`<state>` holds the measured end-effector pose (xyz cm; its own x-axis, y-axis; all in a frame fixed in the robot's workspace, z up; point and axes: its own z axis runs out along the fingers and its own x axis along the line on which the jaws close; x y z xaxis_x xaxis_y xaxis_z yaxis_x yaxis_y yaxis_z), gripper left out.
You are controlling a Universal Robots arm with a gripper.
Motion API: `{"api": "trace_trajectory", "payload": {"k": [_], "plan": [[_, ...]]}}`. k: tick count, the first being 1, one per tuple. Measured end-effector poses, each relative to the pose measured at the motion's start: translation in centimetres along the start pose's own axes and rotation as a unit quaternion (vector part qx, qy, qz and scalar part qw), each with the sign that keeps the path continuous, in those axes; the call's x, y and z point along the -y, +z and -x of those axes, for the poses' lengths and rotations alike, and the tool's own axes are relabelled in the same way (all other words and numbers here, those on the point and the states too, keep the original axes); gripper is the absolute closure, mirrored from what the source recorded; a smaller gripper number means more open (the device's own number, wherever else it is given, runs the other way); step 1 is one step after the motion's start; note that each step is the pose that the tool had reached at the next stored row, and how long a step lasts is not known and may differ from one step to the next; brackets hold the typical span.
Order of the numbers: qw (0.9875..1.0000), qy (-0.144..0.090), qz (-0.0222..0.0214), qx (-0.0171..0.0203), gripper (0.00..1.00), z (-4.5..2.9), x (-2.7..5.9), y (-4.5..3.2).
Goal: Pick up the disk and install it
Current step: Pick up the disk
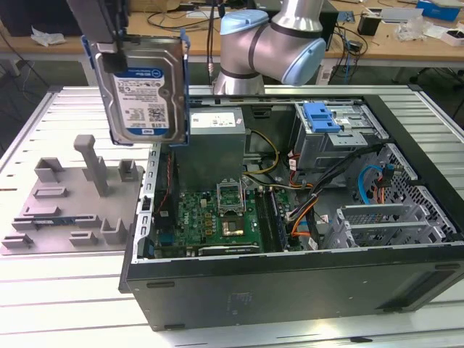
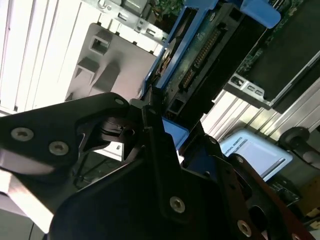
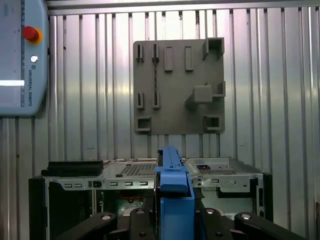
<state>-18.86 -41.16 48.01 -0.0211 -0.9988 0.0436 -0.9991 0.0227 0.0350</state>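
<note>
The disk [image 1: 145, 87], a silver hard drive with a blue-and-white label in a blue plastic carrier, hangs upright in the air over the case's left wall, at the exterior view's upper left. My gripper [image 1: 110, 58] is shut on its upper left part. In the first wrist view the blue carrier's edge [image 3: 173, 192] stands between my black fingers [image 3: 142, 220]. In the second wrist view the disk's connector edge [image 2: 200, 57] sticks out past my gripper [image 2: 152, 117].
The open computer case [image 1: 290, 290] lies on the slatted metal table [image 1: 65, 304], motherboard [image 1: 217, 214] exposed. A grey drive cage with a blue bracket [image 1: 322, 116] sits at its far right. A grey fixture plate [image 1: 65, 210] [image 3: 177, 85] lies at the exterior view's left. A pendant [image 3: 22, 55] rests on the table.
</note>
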Motion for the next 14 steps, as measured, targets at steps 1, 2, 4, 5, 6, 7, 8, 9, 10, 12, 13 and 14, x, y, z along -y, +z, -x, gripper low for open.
{"api": "trace_trajectory", "payload": {"k": [1,2,4,5,6,7,8,9,10,12,13,14], "plan": [[1.0000,0.000,0.0002,0.0000,0.64,-0.11,0.29,0.00],[1.0000,0.000,0.0005,0.0000,0.64,-0.21,0.59,-0.01],[1.0000,0.000,0.0013,0.0000,0.64,-0.51,1.44,-0.03],[1.0000,0.000,0.0017,-0.0001,0.64,-0.68,1.89,-0.04],[1.0000,0.000,0.0018,-0.0001,0.64,-0.74,2.07,-0.04],[1.0000,0.000,0.0022,-0.0001,0.64,-0.93,2.59,-0.05],[1.0000,0.000,0.0027,-0.0001,0.64,-1.13,3.14,-0.06],[1.0000,0.000,0.0029,-0.0001,0.64,-1.24,3.44,-0.07],[1.0000,0.000,0.0031,-0.0001,0.64,-1.34,3.73,-0.07],[1.0000,0.000,0.0038,-0.0001,0.64,-1.73,4.80,-0.09],[1.0000,0.000,0.0038,-0.0001,0.64,-1.85,5.11,-0.09],[1.0000,0.000,0.0039,-0.0001,0.64,-1.96,5.43,-0.10]]}}
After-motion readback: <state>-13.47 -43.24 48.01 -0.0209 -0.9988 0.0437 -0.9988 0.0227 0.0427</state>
